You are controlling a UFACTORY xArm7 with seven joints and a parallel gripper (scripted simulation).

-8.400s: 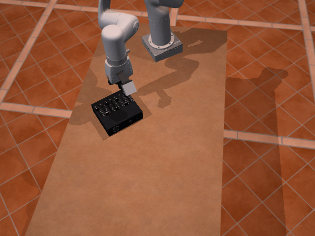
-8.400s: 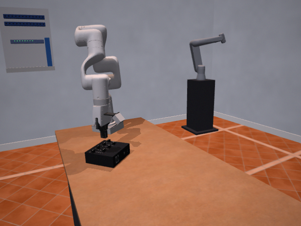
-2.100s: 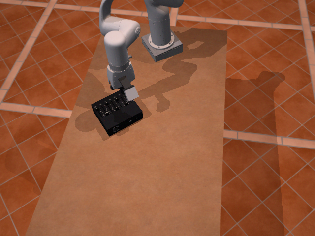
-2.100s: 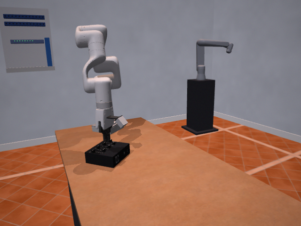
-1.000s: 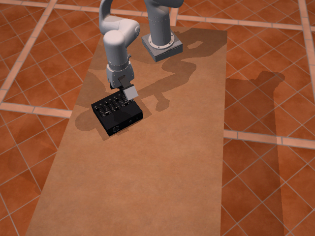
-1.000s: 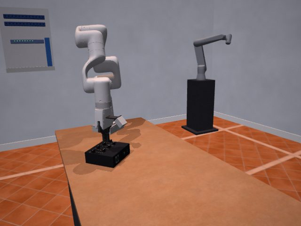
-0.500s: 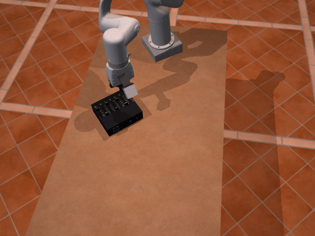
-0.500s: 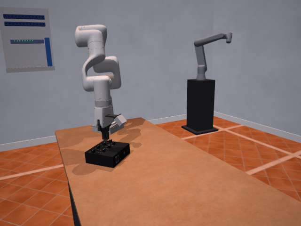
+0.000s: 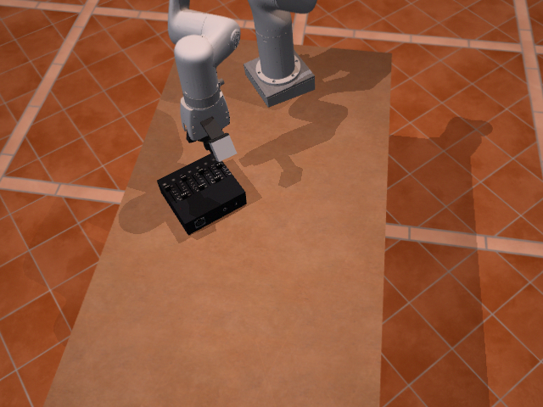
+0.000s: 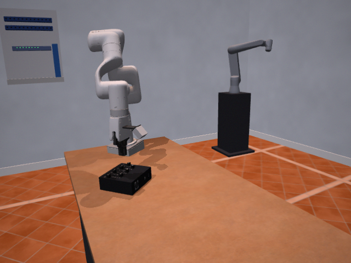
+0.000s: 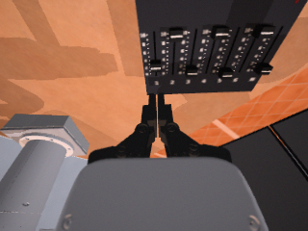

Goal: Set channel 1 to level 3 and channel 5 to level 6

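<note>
My gripper (image 11: 157, 102), pressed together and empty, hangs above the desk (image 9: 205, 205); descending off-line could nudge a neighbouring fader (image 11: 156, 66).

White arm (image 10: 119, 93) folded, wrist vertical; tool (image 11: 157, 103) pointing down, fingers pressed together, empty.

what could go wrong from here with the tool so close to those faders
1. The shut tool hangs just off the lighting desk, lined up with the end fader cap. A slightly off descent could nudge the neighbouring cap, which may need to hold its level.
2. The caps sit close together, so overshooting a level mark seems easy.
3. A hard sideways push might slide the desk across the table.
</note>
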